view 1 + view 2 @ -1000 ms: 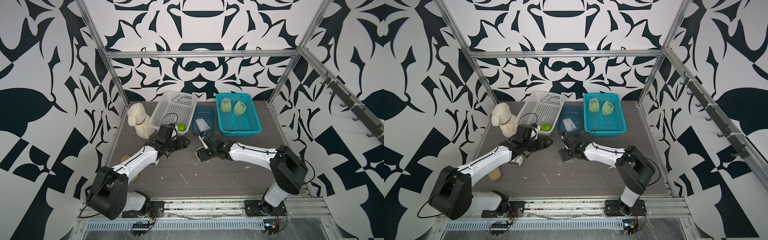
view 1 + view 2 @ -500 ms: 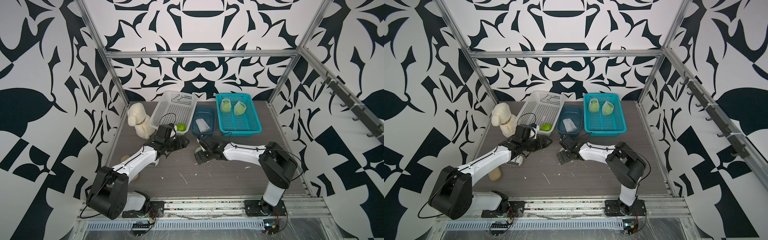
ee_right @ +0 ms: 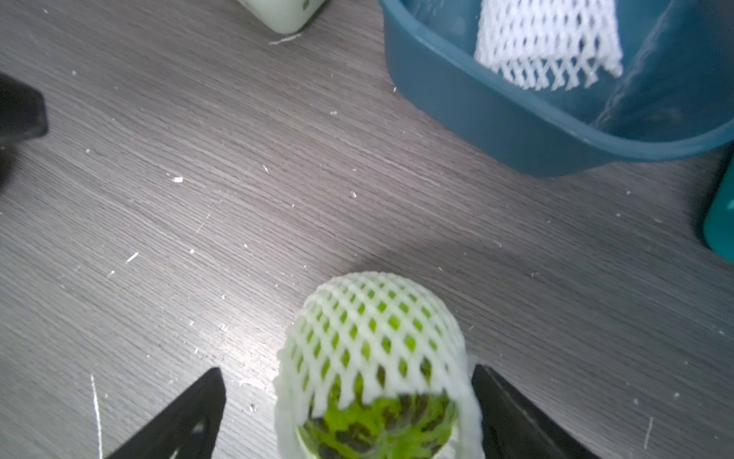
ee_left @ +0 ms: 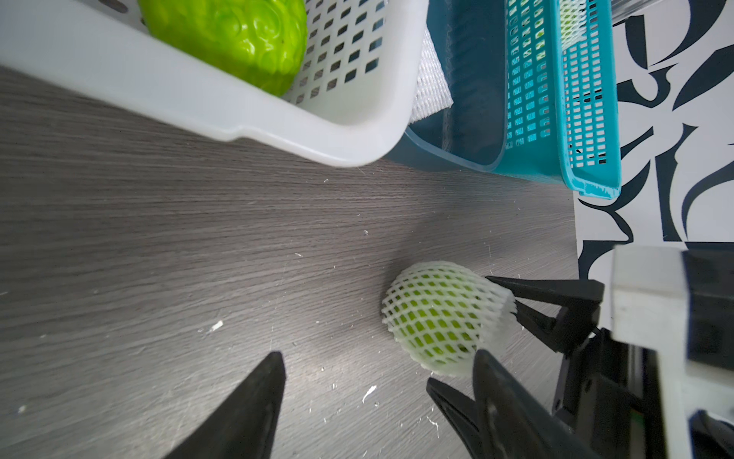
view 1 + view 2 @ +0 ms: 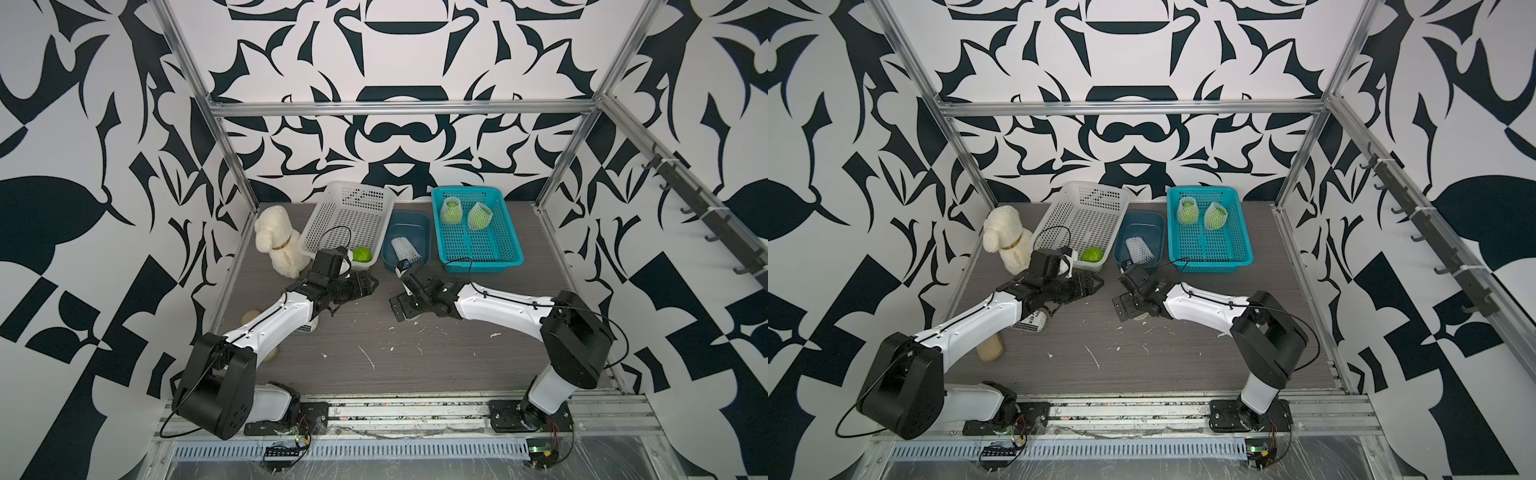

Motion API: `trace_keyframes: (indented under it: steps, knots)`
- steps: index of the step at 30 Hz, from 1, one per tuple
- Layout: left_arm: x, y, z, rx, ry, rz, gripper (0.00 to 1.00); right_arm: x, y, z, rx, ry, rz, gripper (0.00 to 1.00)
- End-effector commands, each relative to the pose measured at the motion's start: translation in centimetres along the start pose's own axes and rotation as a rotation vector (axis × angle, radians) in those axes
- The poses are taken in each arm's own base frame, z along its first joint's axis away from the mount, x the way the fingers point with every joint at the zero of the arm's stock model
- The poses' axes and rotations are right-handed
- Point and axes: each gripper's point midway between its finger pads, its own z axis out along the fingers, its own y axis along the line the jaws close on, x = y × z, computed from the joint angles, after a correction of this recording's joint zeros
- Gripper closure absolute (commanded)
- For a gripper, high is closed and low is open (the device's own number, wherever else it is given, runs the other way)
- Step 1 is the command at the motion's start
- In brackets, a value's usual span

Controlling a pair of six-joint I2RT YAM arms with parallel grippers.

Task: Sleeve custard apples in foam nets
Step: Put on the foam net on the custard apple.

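Note:
A custard apple sleeved in a foam net (image 3: 373, 349) lies on the table between the spread jaws of my right gripper (image 3: 347, 369), which is open; one finger is close against the net. My left gripper (image 4: 379, 354) hovers open and empty, just short of the same netted fruit (image 4: 441, 318). A bare custard apple (image 5: 361, 254) sits in the near corner of the white basket (image 5: 332, 224). One loose foam net (image 5: 404, 248) lies in the dark blue tub (image 5: 409, 220). Two netted custard apples (image 5: 451, 211) (image 5: 480, 216) rest in the teal basket (image 5: 478, 253).
A cream plush dog (image 5: 276, 241) stands left of the white basket. A small labelled container (image 5: 1030, 322) and a beige object (image 5: 990, 349) lie under the left arm. White foam crumbs (image 5: 365, 357) dot the grey table. Metal frame posts edge the workspace.
The right gripper's jaws have spread wider around the netted custard apple and shifted slightly. The left arm has stayed where it was.

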Motion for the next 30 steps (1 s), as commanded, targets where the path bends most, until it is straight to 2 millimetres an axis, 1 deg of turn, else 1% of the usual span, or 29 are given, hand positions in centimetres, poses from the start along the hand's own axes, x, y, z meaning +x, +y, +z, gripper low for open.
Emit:
trace_keyframes:
  steps: [1, 6, 12, 15, 17, 19, 21, 27, 30]
  knots:
    - [0.0, -0.2, -0.6, 0.012, -0.009, 0.003, 0.24, -0.9, 0.4, 0.0, 0.006, -0.012, -0.01, 0.02]
    - [0.0, -0.3, -0.6, 0.015, -0.007, 0.003, 0.24, -0.3, 0.3, 1.0, 0.012, 0.011, -0.014, 0.03]
    - [-0.2, -0.4, -0.7, 0.016, -0.012, 0.006, 0.24, -0.2, 0.5, 1.8, 0.008, 0.016, -0.018, 0.12]
    - [-0.2, -0.4, -0.8, 0.014, -0.015, 0.006, 0.24, -0.2, 0.9, 2.4, -0.01, 0.017, -0.015, 0.14]
    - [-0.2, -0.3, -0.8, 0.01, -0.015, 0.007, 0.24, -0.1, 0.9, 2.7, -0.009, 0.024, -0.017, 0.13]
    - [-0.2, -0.2, -0.7, 0.009, -0.016, 0.007, 0.24, -0.1, 0.9, 2.8, -0.007, 0.028, -0.016, 0.07]
    - [-0.1, -0.2, -0.6, 0.013, -0.011, 0.005, 0.24, -0.5, 1.0, 2.3, -0.011, 0.016, -0.016, 0.01]
    - [0.0, -0.3, -0.3, 0.025, -0.007, 0.002, 0.24, -1.7, 1.2, -0.6, -0.03, -0.013, 0.01, 0.0]
    - [-0.1, -0.4, -0.3, 0.028, -0.01, 0.004, 0.24, -1.8, 0.9, -1.9, -0.022, -0.021, 0.046, 0.0]
